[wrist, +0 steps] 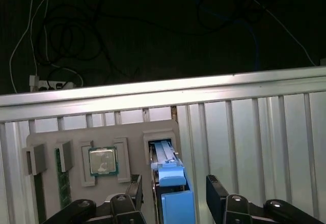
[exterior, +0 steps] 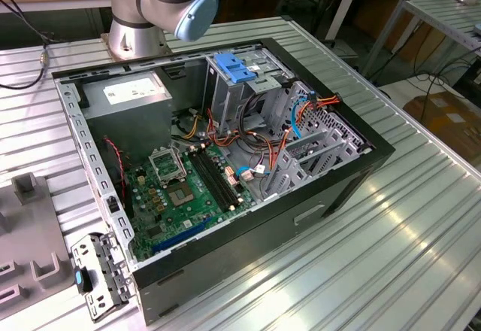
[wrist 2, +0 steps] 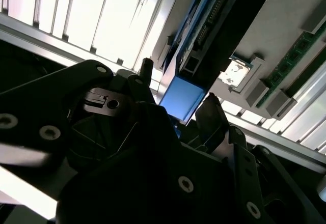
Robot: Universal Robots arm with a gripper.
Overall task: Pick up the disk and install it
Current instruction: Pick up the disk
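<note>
The gripper [wrist: 175, 184] stood open around the disk [wrist: 172, 173] in the tray [wrist: 133, 141], holding nothing; pickup and installing remained undone.

One disk [wrist: 175, 199], one computer case [exterior: 248, 248], one processor [wrist: 103, 161].
</note>
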